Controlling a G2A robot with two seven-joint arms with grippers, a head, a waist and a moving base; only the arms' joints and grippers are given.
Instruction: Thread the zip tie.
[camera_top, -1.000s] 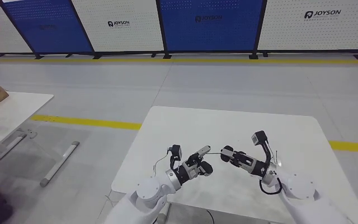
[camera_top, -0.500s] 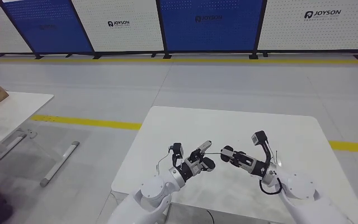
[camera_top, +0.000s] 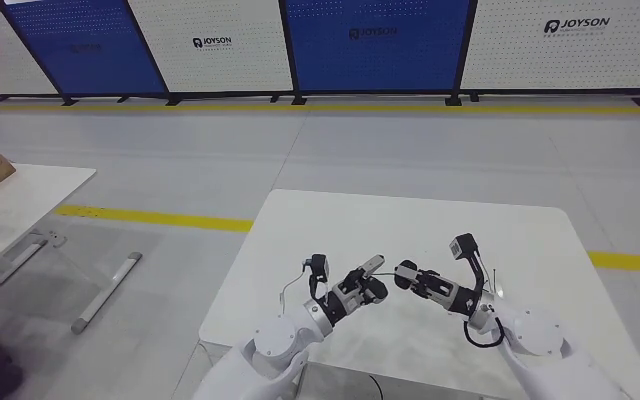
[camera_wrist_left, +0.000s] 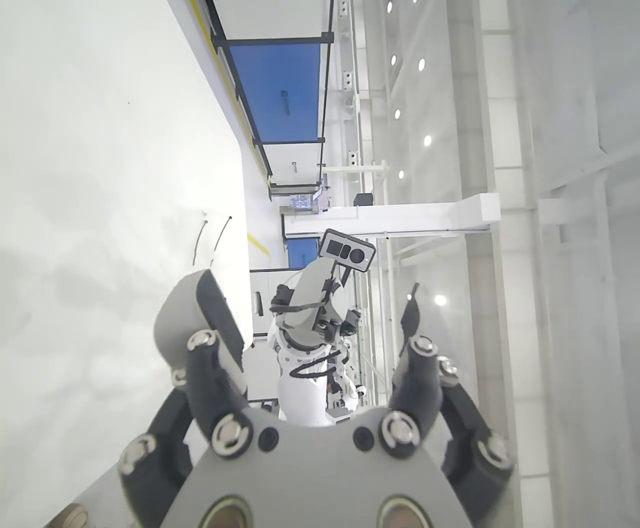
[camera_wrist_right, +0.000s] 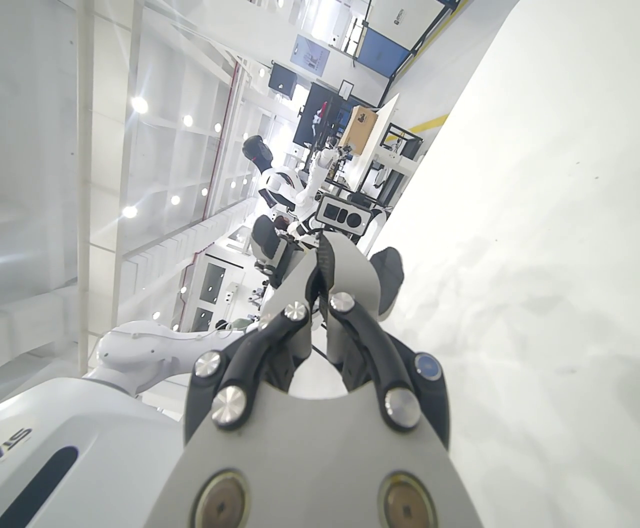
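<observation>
1. Left gripper (camera_top: 372, 276): held over the near middle of the table (camera_top: 420, 215), fingers spread wide apart.
2. Right gripper (camera_wrist_right: 322, 250): just right of it, fingers pressed together; a pinched tie sticks out toward the left gripper.
3. Two zip ties (camera_wrist_left: 221, 235): laid flat on the table, further right, beside the right arm.

Two thin dark zip ties (camera_wrist_left: 200, 243) lie loose and flat on the white bench (camera_wrist_left: 100, 150). They are side by side, slightly bowed and not touching.

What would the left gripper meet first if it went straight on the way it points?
Likely the right gripper: it sits just ahead of the left gripper, whose jaws are open. Depth unclear.
</observation>
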